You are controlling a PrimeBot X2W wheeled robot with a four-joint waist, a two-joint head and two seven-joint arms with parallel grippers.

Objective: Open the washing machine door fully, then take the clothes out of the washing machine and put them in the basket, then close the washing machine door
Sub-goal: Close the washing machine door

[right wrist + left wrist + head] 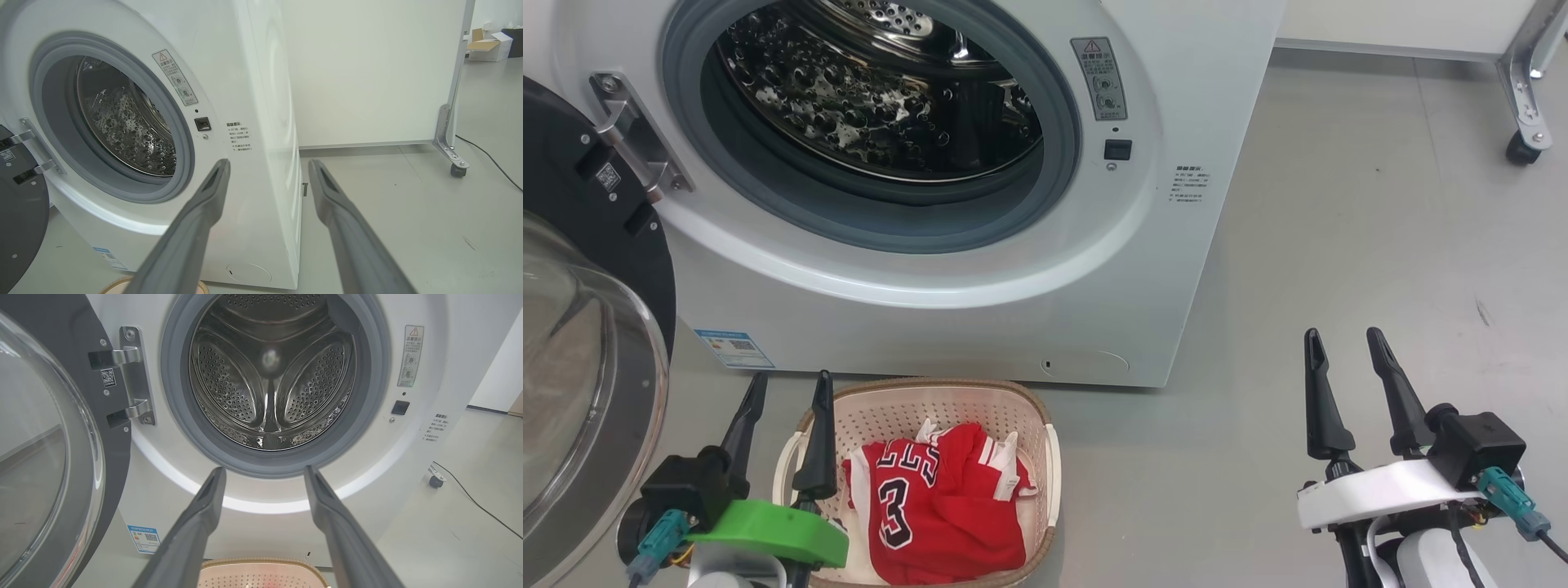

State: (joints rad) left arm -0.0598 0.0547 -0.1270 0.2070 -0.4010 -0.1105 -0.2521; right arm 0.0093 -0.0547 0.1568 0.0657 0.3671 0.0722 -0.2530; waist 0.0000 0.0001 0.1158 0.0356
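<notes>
The white washing machine [980,269] [445,355] [261,81] stands in front of me with its steel drum [271,371] bare inside. Its door [580,327] [45,449] is swung wide open to the left on its hinge [633,139]. Red clothes [931,498] with white trim lie in the cream basket [1045,441] [261,571] on the floor below the machine. My left gripper [791,390] [264,473] is open and empty, over the basket's left rim. Off to the right my right gripper [1343,341] [269,167] hangs open and empty above the floor.
Grey floor [1380,245] stretches to the right of the machine. A white panel on a castor [1521,147] [457,169] stands at the back right, with a black cable [490,157] on the floor beside it. Cardboard boxes [488,45] sit far behind.
</notes>
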